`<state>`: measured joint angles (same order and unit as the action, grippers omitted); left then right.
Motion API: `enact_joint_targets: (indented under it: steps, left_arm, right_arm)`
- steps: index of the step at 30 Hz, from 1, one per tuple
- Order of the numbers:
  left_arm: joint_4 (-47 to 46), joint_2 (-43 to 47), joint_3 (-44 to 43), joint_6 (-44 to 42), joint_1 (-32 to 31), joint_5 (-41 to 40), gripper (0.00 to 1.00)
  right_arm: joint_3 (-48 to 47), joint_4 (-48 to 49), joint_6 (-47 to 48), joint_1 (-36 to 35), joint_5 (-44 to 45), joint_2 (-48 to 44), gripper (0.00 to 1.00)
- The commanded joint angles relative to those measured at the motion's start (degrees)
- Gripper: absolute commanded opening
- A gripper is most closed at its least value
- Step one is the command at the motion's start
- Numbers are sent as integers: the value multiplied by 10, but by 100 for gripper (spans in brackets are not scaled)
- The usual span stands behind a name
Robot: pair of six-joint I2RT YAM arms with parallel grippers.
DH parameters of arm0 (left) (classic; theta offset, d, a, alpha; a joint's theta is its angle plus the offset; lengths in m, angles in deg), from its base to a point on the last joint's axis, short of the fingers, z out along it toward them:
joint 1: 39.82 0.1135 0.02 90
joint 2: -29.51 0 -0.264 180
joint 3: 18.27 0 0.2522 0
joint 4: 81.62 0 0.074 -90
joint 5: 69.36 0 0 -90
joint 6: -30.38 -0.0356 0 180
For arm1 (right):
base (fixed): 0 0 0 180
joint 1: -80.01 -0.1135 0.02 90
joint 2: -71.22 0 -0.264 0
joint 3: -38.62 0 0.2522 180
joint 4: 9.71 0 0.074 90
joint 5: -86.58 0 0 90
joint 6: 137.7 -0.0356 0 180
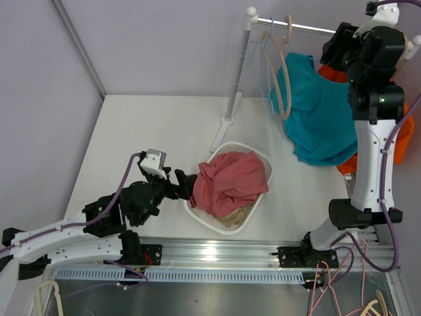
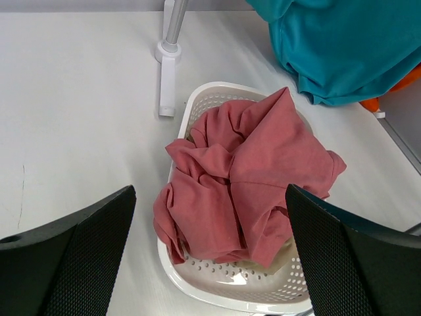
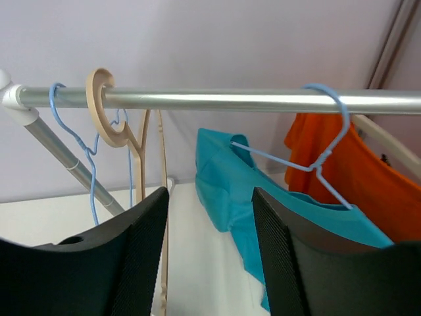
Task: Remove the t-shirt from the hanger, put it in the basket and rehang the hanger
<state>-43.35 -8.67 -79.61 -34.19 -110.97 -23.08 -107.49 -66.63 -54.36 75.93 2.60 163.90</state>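
Observation:
A teal t-shirt hangs on a blue wire hanger from the metal rail. It also shows in the right wrist view and the left wrist view. My right gripper is raised by the rail, and in its wrist view it is open and empty, with the shirt's collar and shoulder just beyond the fingers. My left gripper is above the left edge of a white basket. In its wrist view it is open and empty, facing the red t-shirt in the basket.
An orange shirt hangs behind the teal one. An empty beige hanger and an empty blue wire hanger hang at the rail's left end. The rack's slanted post and foot stand behind the basket.

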Motion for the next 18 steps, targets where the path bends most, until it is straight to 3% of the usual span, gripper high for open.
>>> enact_joint_targets:
  steps: [1,4,10,18]
  left_arm:
    - [-23,-4,-5,-6,-3,7,99]
    - [-8,-15,-28,-14,-2,11,99]
    - [-12,-33,-50,-35,-2,4,100]
    - [-35,-60,-56,-42,1,-8,100]
  right_arm:
    - [-28,-59,16,40,-53,21,59]
    - [-98,-104,42,81,-93,64,64]
    - [-94,-120,64,98,-84,76,78]
    - [-83,-100,88,134,-100,103,79]
